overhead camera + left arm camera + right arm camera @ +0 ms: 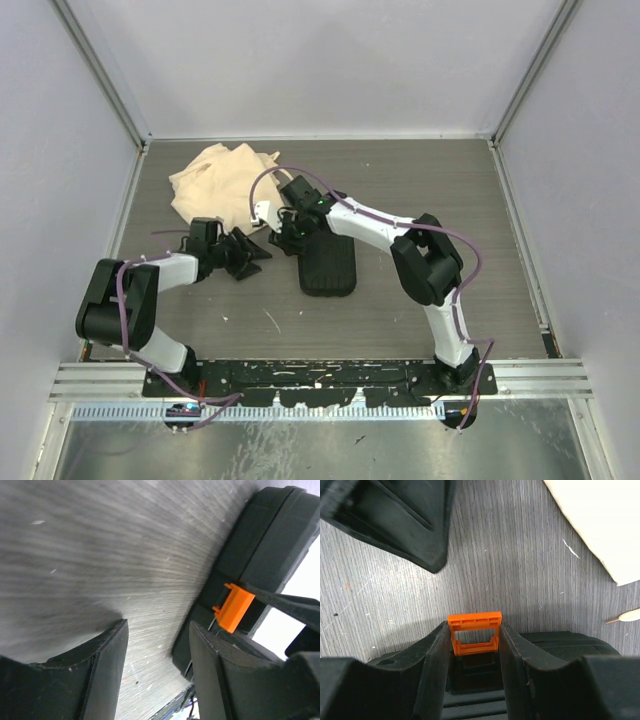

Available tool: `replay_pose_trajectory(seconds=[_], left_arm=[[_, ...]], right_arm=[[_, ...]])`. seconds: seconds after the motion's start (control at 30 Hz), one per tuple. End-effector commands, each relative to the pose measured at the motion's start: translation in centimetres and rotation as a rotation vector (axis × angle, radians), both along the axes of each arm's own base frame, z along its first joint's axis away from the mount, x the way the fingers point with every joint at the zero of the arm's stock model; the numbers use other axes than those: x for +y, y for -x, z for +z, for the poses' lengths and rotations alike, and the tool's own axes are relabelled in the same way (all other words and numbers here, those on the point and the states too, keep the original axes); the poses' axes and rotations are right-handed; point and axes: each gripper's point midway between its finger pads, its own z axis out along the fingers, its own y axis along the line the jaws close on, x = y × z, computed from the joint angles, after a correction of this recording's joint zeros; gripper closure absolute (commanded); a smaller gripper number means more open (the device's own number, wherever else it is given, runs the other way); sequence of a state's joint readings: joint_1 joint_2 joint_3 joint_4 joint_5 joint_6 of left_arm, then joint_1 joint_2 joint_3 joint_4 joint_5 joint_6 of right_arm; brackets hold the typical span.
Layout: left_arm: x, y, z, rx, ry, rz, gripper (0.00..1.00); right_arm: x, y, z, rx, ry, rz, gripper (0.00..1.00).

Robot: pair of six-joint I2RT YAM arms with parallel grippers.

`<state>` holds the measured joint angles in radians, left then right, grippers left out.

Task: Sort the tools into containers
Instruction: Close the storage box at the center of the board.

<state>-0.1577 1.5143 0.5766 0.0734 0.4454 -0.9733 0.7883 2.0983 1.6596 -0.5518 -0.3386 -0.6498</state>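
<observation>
Your right pincer (473, 627) is pinching the orange latch (474, 620) of the black tool case (560, 647). Its two fingers (436, 665) are pressing on the latch's side edges, and the open frame of the latch is sticking up between them. In the top view, the case is lying flat on the tabletop (400, 190) with its lid down. It is stretching to both sides of this pincer, far and near, so you are holding it at the middle of its left long side.

Your left pincer (157, 630) is sitting spread, with nothing between its fingers (107, 672) but bare tabletop. From above, it is hovering low at about 8 o'clock from the right pincer, near it but apart. Its tips are pointing toward the middle of the case's left long side. In its own wrist view, the latch and the case's corner are showing at 2 o'clock, just beyond its right finger.

The beige cloth bag (218, 180) is lying crumpled on the tabletop at 10 o'clock from the right pincer, near the far left corner. It is not touching the case.
</observation>
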Motion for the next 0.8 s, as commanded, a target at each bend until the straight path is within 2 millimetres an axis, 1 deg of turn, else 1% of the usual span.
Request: replay_pose_trajectory(seconds=[0.0, 0.1, 0.2, 0.37, 0.57, 0.77], left_arm=[[-1.0, -1.0, -1.8, 0.019, 0.02, 0.013, 0.46], [-2.2, -1.0, -3.2, 0.046, 0.03, -0.014, 0.47], [-3.5, -1.4, -3.8, 0.056, 0.051, -0.041, 0.47], [-5.2, -1.5, -3.7, 0.046, 0.068, -0.076, 0.49], [-5.5, -1.1, -3.6, 0.045, 0.059, -0.093, 0.49], [-6.6, -0.5, -3.4, 0.038, 0.055, -0.133, 0.51]], right_arm=[[1.3, -0.2, 4.8, -0.042, -0.151, -0.021, 0.64], [0.9, 0.0, 4.8, -0.045, -0.156, -0.022, 0.64], [0.4, 0.1, 4.8, -0.05, -0.158, -0.029, 0.64], [-0.2, 0.0, 4.8, -0.05, -0.157, -0.042, 0.64], [-0.4, -0.3, 5.0, -0.059, -0.168, -0.061, 0.61], [-0.6, -0.8, 6.2, -0.082, -0.201, -0.083, 0.59]])
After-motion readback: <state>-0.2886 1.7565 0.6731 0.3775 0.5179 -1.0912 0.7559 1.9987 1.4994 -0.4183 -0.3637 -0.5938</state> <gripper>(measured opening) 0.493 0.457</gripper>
